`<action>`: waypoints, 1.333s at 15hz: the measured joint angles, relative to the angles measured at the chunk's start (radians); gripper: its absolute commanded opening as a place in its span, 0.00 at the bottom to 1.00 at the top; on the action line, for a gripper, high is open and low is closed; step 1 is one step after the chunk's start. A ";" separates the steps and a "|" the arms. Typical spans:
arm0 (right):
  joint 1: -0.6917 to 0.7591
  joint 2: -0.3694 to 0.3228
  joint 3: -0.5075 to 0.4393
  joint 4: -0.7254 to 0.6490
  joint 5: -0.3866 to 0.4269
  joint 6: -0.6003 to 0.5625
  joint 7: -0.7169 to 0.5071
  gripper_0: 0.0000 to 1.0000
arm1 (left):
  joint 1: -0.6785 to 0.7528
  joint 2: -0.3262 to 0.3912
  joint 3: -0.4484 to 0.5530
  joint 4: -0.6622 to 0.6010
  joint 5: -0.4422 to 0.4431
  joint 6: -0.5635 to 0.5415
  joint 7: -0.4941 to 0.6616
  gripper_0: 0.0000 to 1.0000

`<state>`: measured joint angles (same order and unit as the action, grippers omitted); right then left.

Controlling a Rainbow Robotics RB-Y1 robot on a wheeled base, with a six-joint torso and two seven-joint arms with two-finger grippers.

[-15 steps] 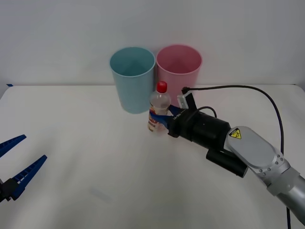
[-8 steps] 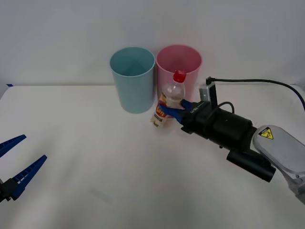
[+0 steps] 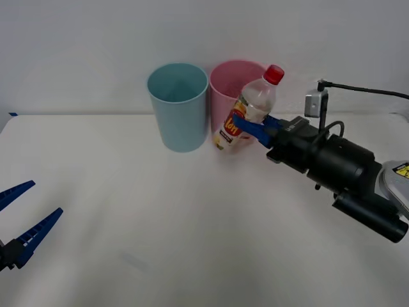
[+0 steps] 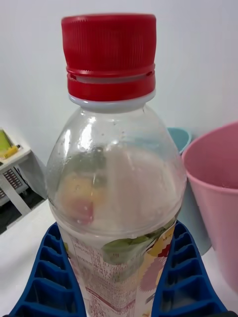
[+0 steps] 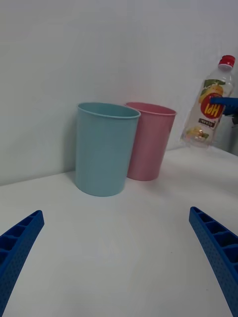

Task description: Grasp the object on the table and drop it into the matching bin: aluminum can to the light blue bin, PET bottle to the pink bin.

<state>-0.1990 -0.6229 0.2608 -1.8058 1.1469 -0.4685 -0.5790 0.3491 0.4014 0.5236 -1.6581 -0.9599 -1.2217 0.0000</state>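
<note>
The carry step is in hand: the right gripper [image 3: 250, 123] has its blue fingers [image 4: 47, 277] clamped on the bottle [image 3: 248, 110] at the label, holding it tilted in the air, off the table [image 3: 128, 217] and just in front of the pink bin [image 3: 225, 80]. Next, I judge, the bottle must go over that bin's mouth, clear of the blue bin [image 3: 177, 105], before release. The right arm reaches in high from the right, while the left gripper [image 3: 22, 220] waits at the near left, fingers apart.
</note>
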 measured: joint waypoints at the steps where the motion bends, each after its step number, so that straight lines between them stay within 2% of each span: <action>1: 0.020 0.001 -0.027 -0.026 -0.003 -0.008 -0.003 0.00 | 0.000 0.000 0.000 0.000 0.000 0.000 0.000 1.00; 7: 0.050 0.002 -0.146 -0.132 -0.013 -0.040 -0.069 0.00 | 0.000 0.000 0.000 0.000 0.000 0.000 0.000 1.00; 10: 0.001 0.002 -0.184 -0.143 0.052 -0.040 -0.160 0.00 | 0.000 0.000 0.000 0.000 0.000 0.000 0.000 1.00; 17: -0.217 -0.006 -0.192 0.018 0.158 -0.039 -0.118 0.00 | 0.000 0.000 0.000 0.000 0.000 0.000 0.000 1.00; 20: -0.274 0.002 -0.192 0.094 0.199 -0.040 -0.042 0.00 | 0.000 0.000 0.000 0.000 0.000 0.000 0.000 1.00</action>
<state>-0.4729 -0.6207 0.0688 -1.7119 1.3463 -0.5089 -0.6210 0.3491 0.4014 0.5236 -1.6581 -0.9599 -1.2217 0.0000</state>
